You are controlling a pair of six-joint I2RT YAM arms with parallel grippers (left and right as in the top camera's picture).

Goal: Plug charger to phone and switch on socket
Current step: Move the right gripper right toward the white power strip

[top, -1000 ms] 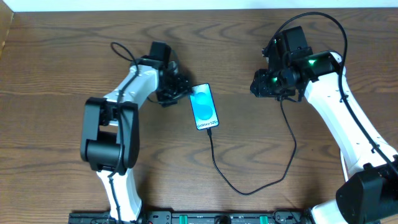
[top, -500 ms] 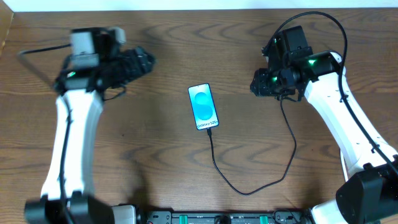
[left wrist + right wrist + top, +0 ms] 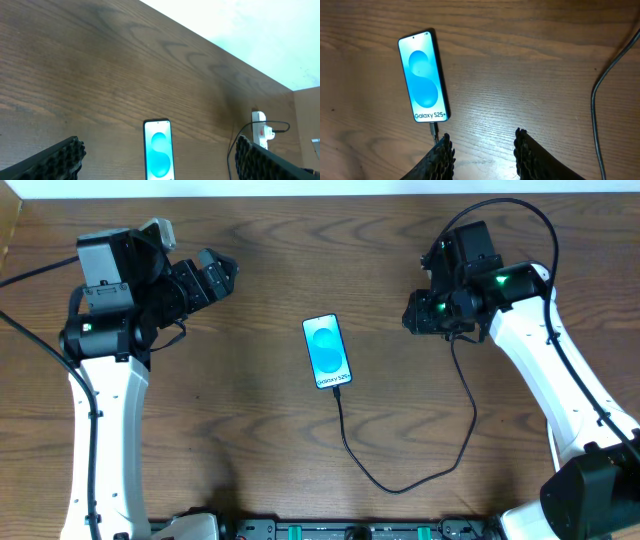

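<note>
The phone [image 3: 328, 352] lies flat mid-table, cyan screen lit, and also shows in the right wrist view [image 3: 423, 75] and the left wrist view [image 3: 159, 157]. The charger's black cable [image 3: 400, 488] runs from the phone's bottom edge, loops toward me, then rises to the right arm. Its connector tip [image 3: 434, 131] sits in the phone's bottom port. The socket [image 3: 258, 131], a white strip with a white plug in it, shows only in the left wrist view; overhead, the right arm hides it. My left gripper [image 3: 215, 275] is open and empty, up and left of the phone. My right gripper [image 3: 414, 315] is open and empty [image 3: 482, 152], right of the phone.
The wooden table [image 3: 240, 440] ends in a pale back edge [image 3: 235, 30]. A black rail with green parts [image 3: 350, 530] runs along the front edge. A cable section [image 3: 605, 85] crosses the right wrist view's right side.
My left arm has swung away from the phone's left side to the far left and back. The phone, the cable and the right arm have not moved.
</note>
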